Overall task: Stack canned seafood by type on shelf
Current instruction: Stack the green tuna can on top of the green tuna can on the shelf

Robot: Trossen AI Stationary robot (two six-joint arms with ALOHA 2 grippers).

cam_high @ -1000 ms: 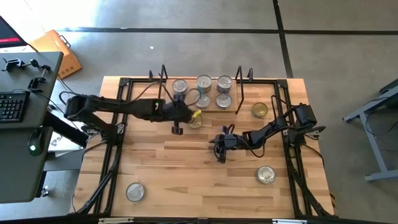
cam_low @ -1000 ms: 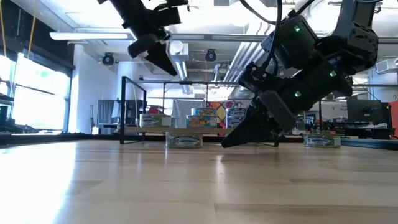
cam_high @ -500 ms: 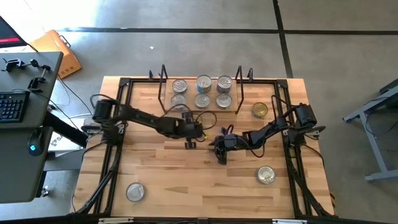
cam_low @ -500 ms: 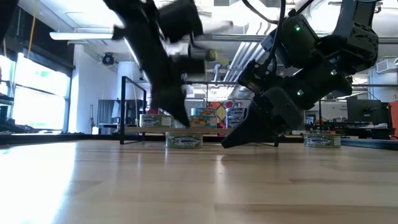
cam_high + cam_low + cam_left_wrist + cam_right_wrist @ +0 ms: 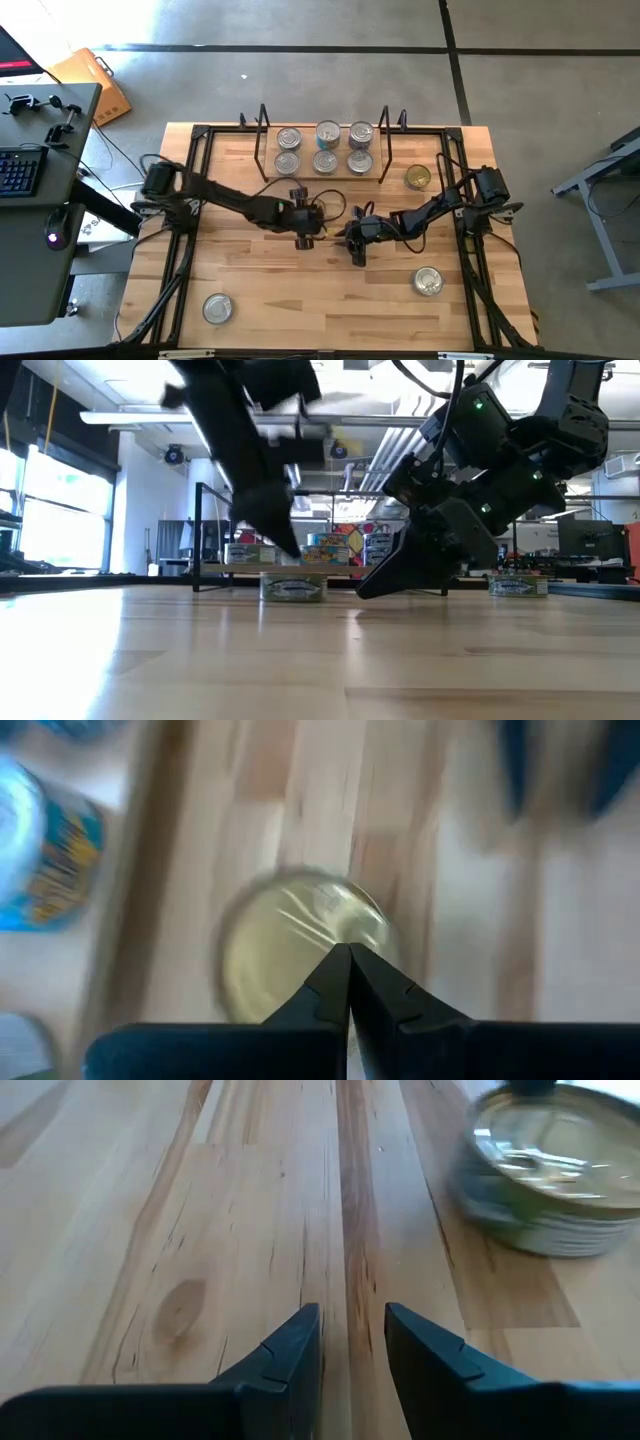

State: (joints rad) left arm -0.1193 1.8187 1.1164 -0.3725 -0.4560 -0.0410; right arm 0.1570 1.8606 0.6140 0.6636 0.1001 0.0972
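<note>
Item: gold-topped tin [image 5: 314, 229], loose. Change since half a second back: the left gripper [image 5: 305, 235] has slid a little further toward the table's centre, and the tin shows in about the same place in the low view, still resting flat on the table [image 5: 260, 290].

Position: mid-table, in front of the shelf [image 5: 322, 176] and apart from it, between the two grippers. In the left wrist view the tin [image 5: 300, 945] lies directly beyond the closed fingers [image 5: 345, 985], their tips over its near rim; they are pressed tip to tip and hold nothing. Round and squat, it has no long axis to favour; either approach serves. The left gripper is nearest, practically touching.

Right gripper [image 5: 357, 243]: just beside the tin on its other side, low over the wood, fingers [image 5: 300, 1345] partly parted with bare table between them, gripping nothing; the tin [image 5: 550, 1175] sits off to one side ahead.

Judgement: the left fingers must part before any grasp.

Other stock: six silver-topped tins [image 5: 324, 148] on the shelf in two rows; one gold-topped tin [image 5: 418, 178] beside the shelf's right end; two silver-topped tins [image 5: 427, 282] near the front of the table.

Surroundings: light-wood plank surface in black framing; concrete floor; a desk with keyboard [image 5: 20, 170] to the left; a lit workshop beyond.
</note>
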